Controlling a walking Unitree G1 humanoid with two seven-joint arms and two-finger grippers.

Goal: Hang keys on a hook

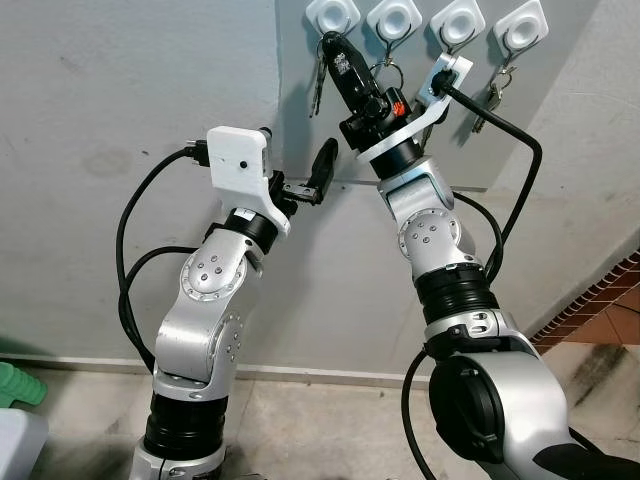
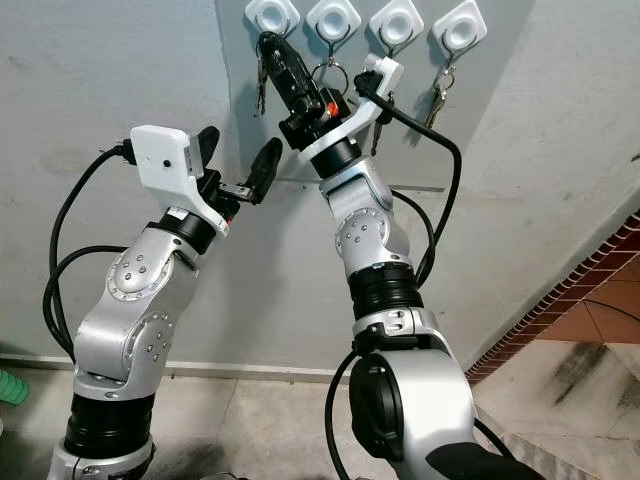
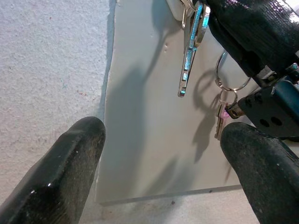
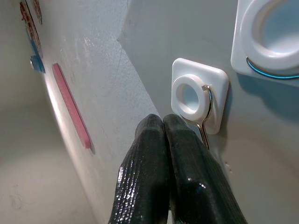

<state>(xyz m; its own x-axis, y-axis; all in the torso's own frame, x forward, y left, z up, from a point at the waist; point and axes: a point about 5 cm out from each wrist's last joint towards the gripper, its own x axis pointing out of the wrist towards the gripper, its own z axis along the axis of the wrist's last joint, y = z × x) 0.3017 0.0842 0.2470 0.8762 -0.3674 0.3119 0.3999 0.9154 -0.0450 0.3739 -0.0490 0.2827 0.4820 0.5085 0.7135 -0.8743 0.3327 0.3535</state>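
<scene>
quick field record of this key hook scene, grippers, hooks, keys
right gripper: raised to the leftmost hook, fingers together
keys: hanging under that hook, beside the right gripper
left gripper: open, lower down, held off the wall
hook row: four white hooks on a grey panel
other keys: hanging on the rightmost hook

wall [image 1: 110, 200]: grey, filling the background | brick strip [image 1: 600, 300]: running diagonally along the wall's lower right edge | floor [image 1: 320, 420]: lying pale and stained below | green object [image 1: 18, 385]: sitting at far left
</scene>
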